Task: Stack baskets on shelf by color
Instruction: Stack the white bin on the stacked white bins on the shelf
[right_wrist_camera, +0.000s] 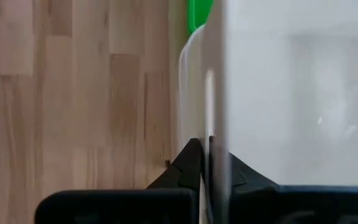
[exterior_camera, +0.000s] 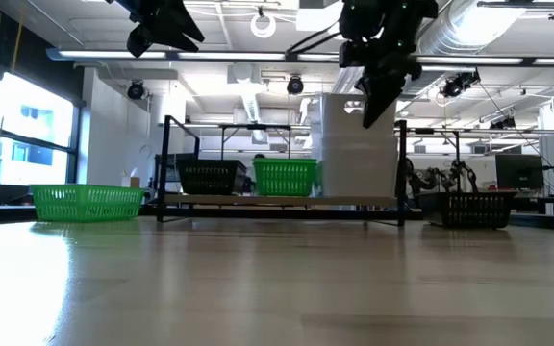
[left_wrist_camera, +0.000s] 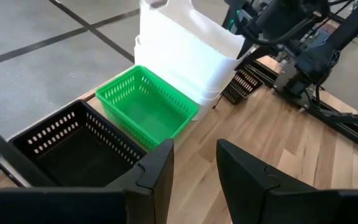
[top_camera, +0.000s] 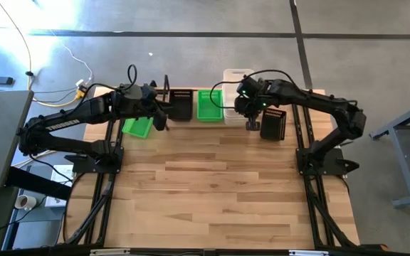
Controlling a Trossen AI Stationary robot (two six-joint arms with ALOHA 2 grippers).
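White baskets, rim pinched, right hand

Left arm: reaching from the table's left edge toward the far side, elbow bent, forearm raised high.
Left gripper: hanging above the table near the far edge, fingers standing apart with a clear gap, gripping nothing.
Right arm: arching in from the right edge, folding at the elbow, wrist pointing down.
Right gripper: pointing downward at the far side, raised off the table, fingertips pressing together around a thin white wall.
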